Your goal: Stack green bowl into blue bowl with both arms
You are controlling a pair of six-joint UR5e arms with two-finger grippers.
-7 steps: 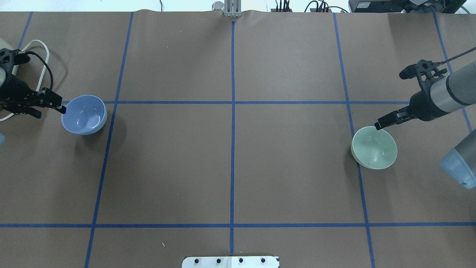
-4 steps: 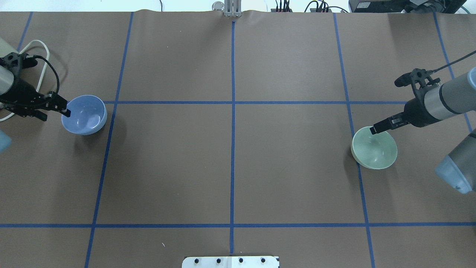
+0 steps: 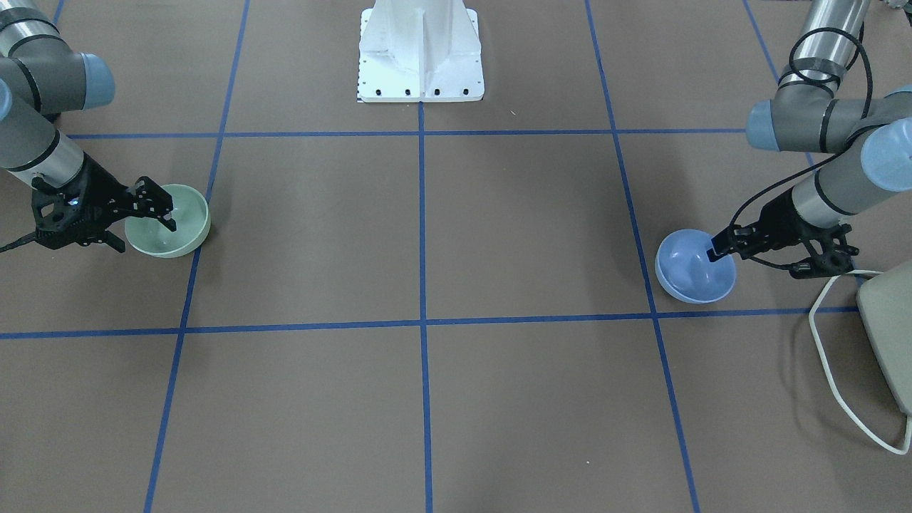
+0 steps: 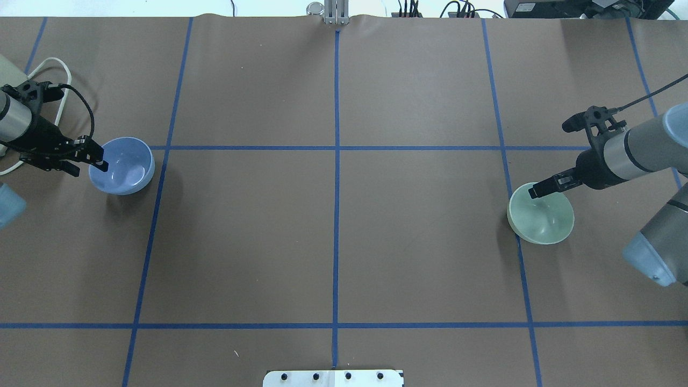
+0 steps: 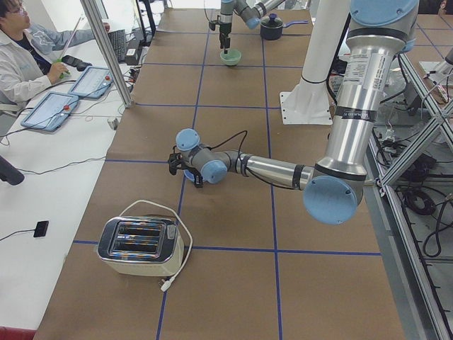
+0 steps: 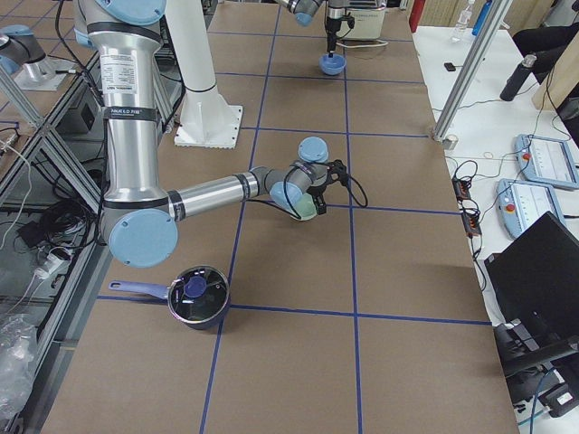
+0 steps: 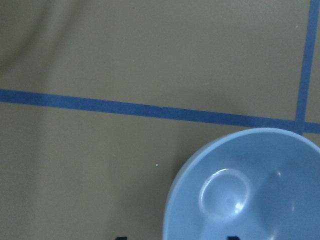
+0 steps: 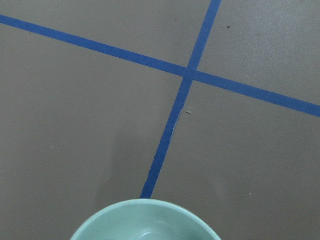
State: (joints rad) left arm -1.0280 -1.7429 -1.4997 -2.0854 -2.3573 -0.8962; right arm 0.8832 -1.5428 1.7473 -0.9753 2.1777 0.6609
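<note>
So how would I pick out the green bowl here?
On the brown paper-covered table with blue tape lines, look to the end on the robot's right. The small round pale mint-green bowl sits there, the black right gripper at its rim; the same-sized periwinkle-blue bowl is at the opposite end.

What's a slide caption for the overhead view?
Left gripper at blue bowl, right gripper at green bowl, bowls far apart.

Lighting bright and even, from overhead. Soft, faint shadows on the counter (image 4: pixel 242 242) beside the blue bowl (image 4: pixel 121 172) and green bowl (image 4: pixel 540 217), with small glints inside both. Exterior views sharp. Left wrist view yellow-tinted, slightly soft, with a dark shadow top-left. Right wrist view greyer.
</note>
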